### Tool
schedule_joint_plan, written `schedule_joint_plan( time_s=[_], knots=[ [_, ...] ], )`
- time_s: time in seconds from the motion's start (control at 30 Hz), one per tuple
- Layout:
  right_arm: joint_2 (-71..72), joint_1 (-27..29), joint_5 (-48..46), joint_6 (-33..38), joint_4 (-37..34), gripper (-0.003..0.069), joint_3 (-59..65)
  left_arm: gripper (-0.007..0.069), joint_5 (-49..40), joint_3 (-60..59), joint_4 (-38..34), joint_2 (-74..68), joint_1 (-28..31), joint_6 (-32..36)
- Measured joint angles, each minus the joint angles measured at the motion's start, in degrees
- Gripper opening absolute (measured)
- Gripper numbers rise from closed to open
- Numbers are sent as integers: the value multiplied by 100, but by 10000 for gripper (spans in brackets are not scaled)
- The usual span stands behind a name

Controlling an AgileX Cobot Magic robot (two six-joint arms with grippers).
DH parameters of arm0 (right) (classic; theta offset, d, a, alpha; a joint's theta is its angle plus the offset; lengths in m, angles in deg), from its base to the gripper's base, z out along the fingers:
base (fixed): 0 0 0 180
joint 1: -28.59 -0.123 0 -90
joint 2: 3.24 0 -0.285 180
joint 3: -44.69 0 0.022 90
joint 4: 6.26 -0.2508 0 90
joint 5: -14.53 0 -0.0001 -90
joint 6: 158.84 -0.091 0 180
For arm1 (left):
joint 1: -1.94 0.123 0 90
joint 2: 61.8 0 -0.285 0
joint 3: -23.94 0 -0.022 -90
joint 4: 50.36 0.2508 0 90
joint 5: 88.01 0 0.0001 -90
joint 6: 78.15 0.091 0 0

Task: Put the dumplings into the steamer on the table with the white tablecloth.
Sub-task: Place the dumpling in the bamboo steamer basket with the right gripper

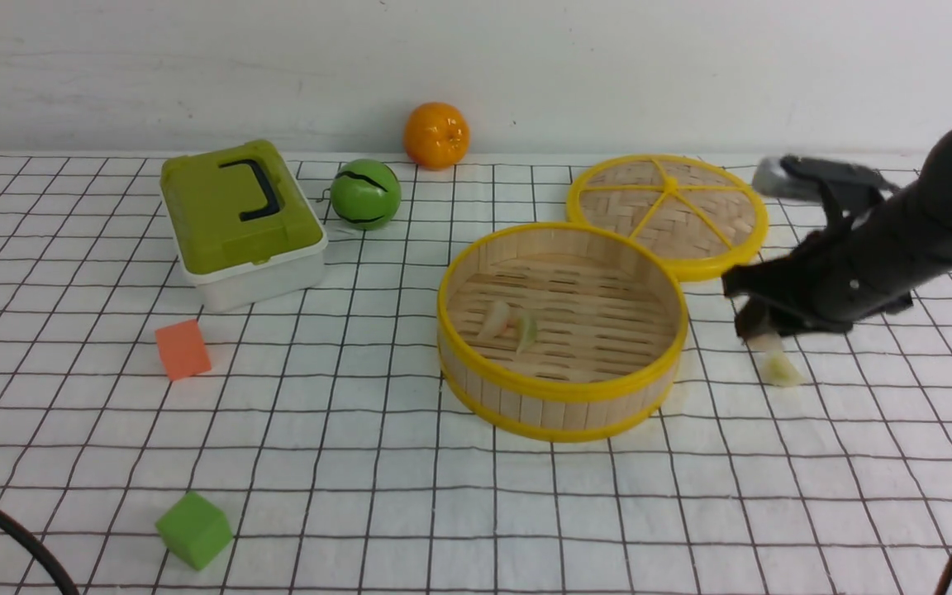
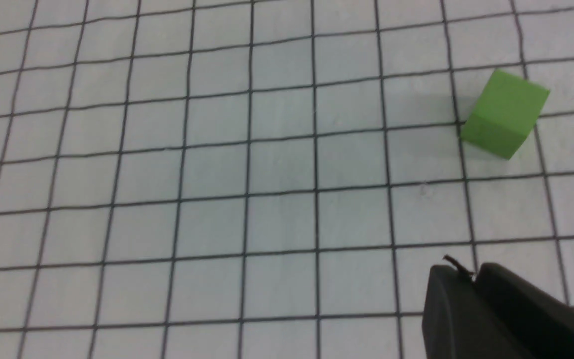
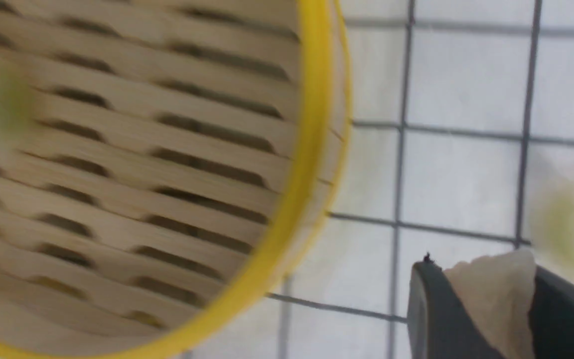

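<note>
Right gripper [image 3: 486, 299] pinching white dumpling [image 3: 491, 289] just beside steamer [image 3: 312, 149]; blurry greenish dumpling [image 3: 566, 219] on tablecloth [image 3: 461, 75].

free: steamer [image 1: 559, 406] open on top; obstacle: lid [image 1: 668, 211] just behind

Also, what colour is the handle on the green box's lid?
Black. The handle shows best in the front view.
</note>
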Motion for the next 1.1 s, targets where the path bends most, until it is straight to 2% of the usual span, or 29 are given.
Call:
schedule_joint_plan(
  time_s=[0.03, 0.1, 0.17, 0.23, 0.27, 0.33, 0.47, 0.6, 0.83, 0.87, 0.97, 1.1],
  knots=[
    [149, -193, 145, 287, -405, 171, 0, 55, 245, -57, 6, 0, 0, -93],
    [189, -352, 285, 584, -783, 171, -5, 55, 514, -121, 6, 0, 0, -128],
    [51, -841, 653, 1328, -1662, 171, -5, 57, 857, -267, 6, 0, 0, -168],
    [-204, -1128, 1025, 1835, -2204, 171, -5, 57, 939, -311, 6, 0, 0, -182],
    [-234, -1151, 1066, 1835, -2204, 171, -5, 57, 950, -323, 6, 0, 0, -182],
    [-658, -1322, 1675, 2413, -2806, 171, -5, 57, 967, -330, 6, 0, 0, -188],
    [-1099, -1320, 2224, 2684, -3513, 171, -5, 58, 964, -330, 1, 0, 0, -188],
    [-1324, -1312, 2277, 2727, -3822, 195, -5, 62, 964, -330, 1, 0, 0, -188],
    [-1234, -1290, 1981, 2997, -3841, 363, 0, 72, 964, -330, 1, 0, 0, -188],
    [-1219, -1290, 1948, 3013, -3841, 366, 0, 73, 964, -330, 1, 0, 0, -188],
    [-721, -1107, 1742, 3342, -3770, 417, 0, 75, 964, -330, 1, 0, 0, -188],
    [-113, -720, 1482, 3764, -3359, 433, 0, 75, 964, -330, 1, 0, 0, -188]
  ],
)
